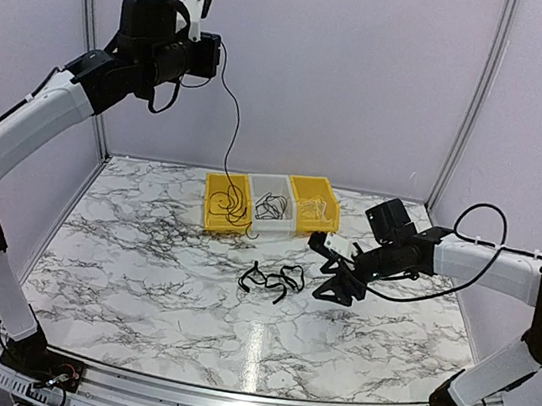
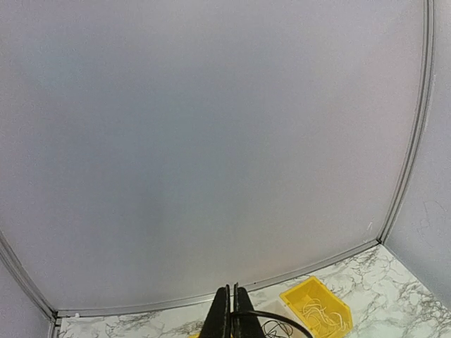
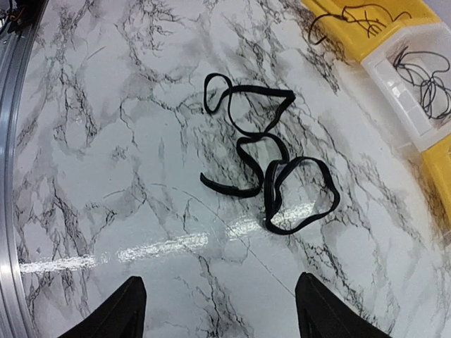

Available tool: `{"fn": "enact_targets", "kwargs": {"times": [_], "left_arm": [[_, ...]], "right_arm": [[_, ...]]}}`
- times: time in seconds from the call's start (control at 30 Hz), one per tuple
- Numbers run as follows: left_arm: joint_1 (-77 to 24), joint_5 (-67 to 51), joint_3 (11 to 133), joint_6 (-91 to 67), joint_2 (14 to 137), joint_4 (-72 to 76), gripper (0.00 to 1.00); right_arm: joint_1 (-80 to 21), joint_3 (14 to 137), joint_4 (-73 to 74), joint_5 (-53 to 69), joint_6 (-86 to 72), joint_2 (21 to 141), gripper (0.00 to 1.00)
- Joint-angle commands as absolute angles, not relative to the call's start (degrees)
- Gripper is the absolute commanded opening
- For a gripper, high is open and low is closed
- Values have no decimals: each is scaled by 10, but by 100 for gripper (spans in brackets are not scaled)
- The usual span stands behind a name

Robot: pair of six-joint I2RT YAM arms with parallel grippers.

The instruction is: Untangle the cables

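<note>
The right pincer (image 1: 337,291) is held low over the marble bench (image 1: 140,275), right of centre. In the right wrist view its two fingers (image 3: 120,313) are seen spread wide with only bare bench between them, so it is released and nothing is gripped.

Just ahead of those fingers, a tangle of black cable (image 3: 264,165) is laid flat on the bench in several overlapping loops. From above, this tangle (image 1: 270,279) is found just left of the right pincer and apart from it, near the middle of the bench.

Farther back, three bins are set side by side, touching. A left yellow bin (image 1: 209,199) is followed by a clear bin (image 1: 275,186) and a right yellow bin (image 1: 304,182). Thin dark cords are seen coiled in the left yellow bin and the clear bin, and pale cords in the right yellow one.

Highest, the left pincer (image 1: 214,54) is raised well above the bench on the left. Its fingers (image 2: 225,313) are pressed together in the left wrist view, clenched on a thin black cord (image 1: 231,127). This cord is hung down from the pincer into the left yellow bin.
</note>
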State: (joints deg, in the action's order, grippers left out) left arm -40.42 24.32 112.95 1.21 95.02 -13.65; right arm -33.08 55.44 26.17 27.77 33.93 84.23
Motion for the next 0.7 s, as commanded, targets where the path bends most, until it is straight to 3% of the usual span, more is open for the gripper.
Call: {"fn": "enact_targets", "kwargs": {"times": [0.0, 0.3, 0.67], "left_arm": [[-384, 193, 1192, -27, 1001, -140, 0], [-323, 144, 1323, -70, 1132, -140, 0], [-265, 45, 1280, -142, 1201, -132, 0]], "right_arm": [[-305, 541, 238, 274, 339, 843, 73], [-290, 531, 230, 266, 350, 864, 73], [-290, 528, 227, 248, 359, 882, 73]]}}
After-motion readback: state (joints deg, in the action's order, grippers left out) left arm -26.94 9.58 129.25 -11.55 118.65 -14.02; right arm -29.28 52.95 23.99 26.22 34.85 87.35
